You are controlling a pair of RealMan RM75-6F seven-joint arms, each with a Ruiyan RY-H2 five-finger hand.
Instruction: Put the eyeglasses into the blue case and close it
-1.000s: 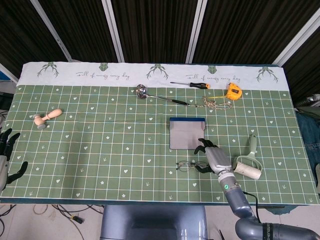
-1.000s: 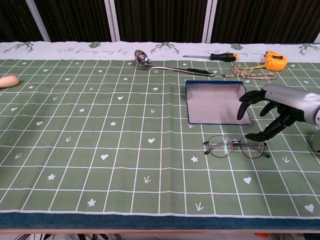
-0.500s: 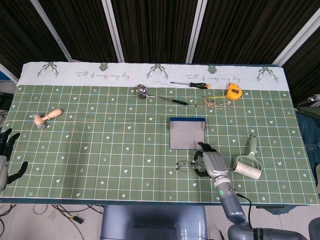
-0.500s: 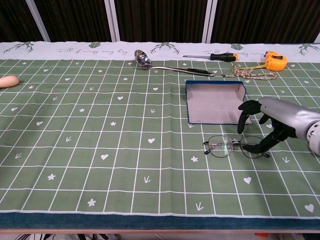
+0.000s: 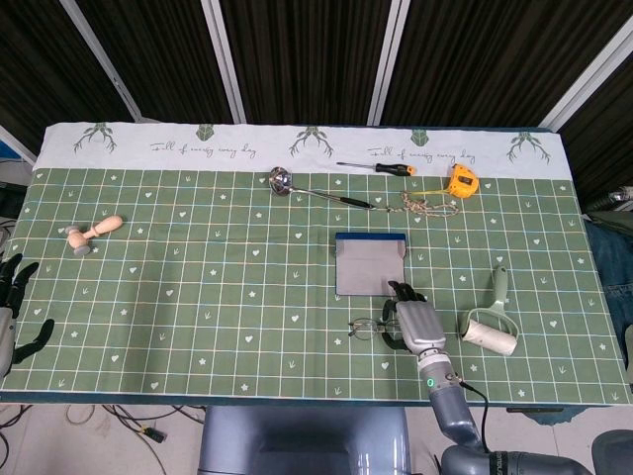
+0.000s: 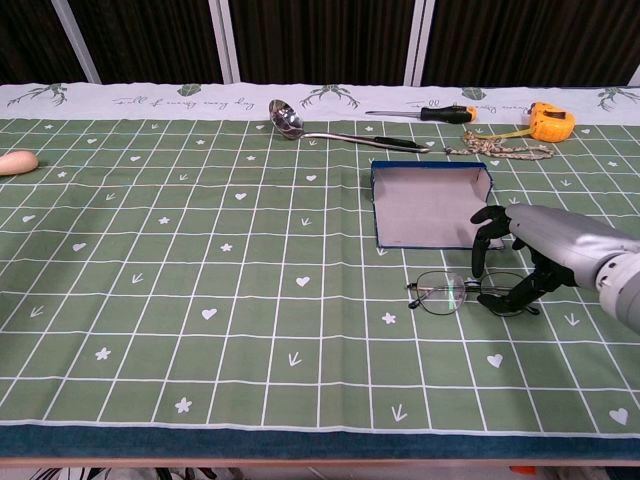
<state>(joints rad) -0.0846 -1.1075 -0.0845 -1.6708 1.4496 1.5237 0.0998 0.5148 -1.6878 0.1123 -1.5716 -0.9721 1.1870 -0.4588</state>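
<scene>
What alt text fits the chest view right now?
The right robot hand hovers with curled fingers over the right lens of the eyeglasses, which lie flat on the green tablecloth just in front of the open blue case. Along the far edge lie a ladle, screwdriver and yellow tape measure.

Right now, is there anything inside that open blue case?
The blue case shows only its bare grey lining. The right hand covers its near right corner; the eyeglasses lie outside.
</scene>
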